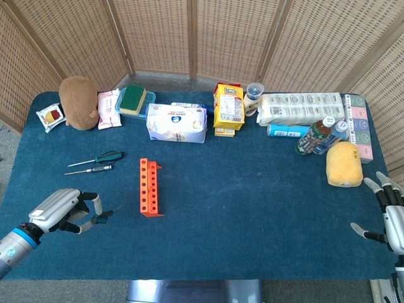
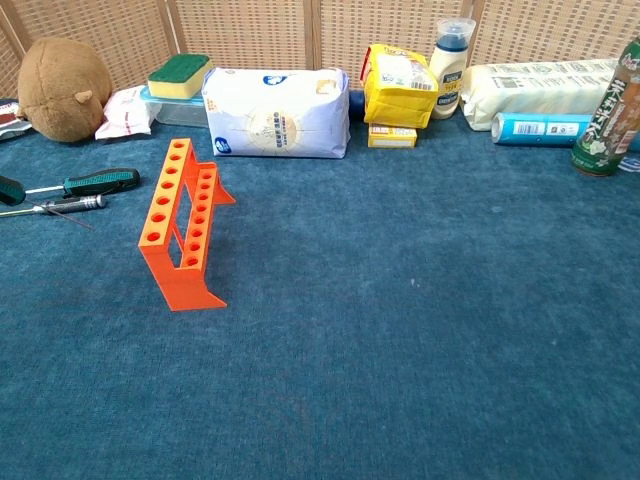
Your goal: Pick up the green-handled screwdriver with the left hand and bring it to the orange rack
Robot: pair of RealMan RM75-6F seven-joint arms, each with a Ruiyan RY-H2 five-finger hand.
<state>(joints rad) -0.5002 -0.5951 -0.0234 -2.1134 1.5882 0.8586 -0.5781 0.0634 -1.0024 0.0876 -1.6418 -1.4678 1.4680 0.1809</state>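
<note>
My left hand (image 1: pixel 59 211) hovers near the table's front left corner and pinches a small green-handled screwdriver (image 1: pixel 98 219). Its thin shaft points right toward the orange rack (image 1: pixel 150 187), with a gap between the tip and the rack. In the chest view only the handle end (image 2: pixel 8 189) and the shaft show at the left edge, left of the rack (image 2: pixel 180 220). My right hand (image 1: pixel 386 216) sits at the front right edge, fingers spread, holding nothing.
Two more screwdrivers lie on the cloth behind my left hand: one with a green and black handle (image 1: pixel 108 155) and a slimmer black one (image 1: pixel 98 168). Along the back stand a plush toy (image 1: pixel 78 102), a tissue pack (image 1: pixel 177 122), yellow boxes (image 1: pixel 228 107) and bottles (image 1: pixel 314 137).
</note>
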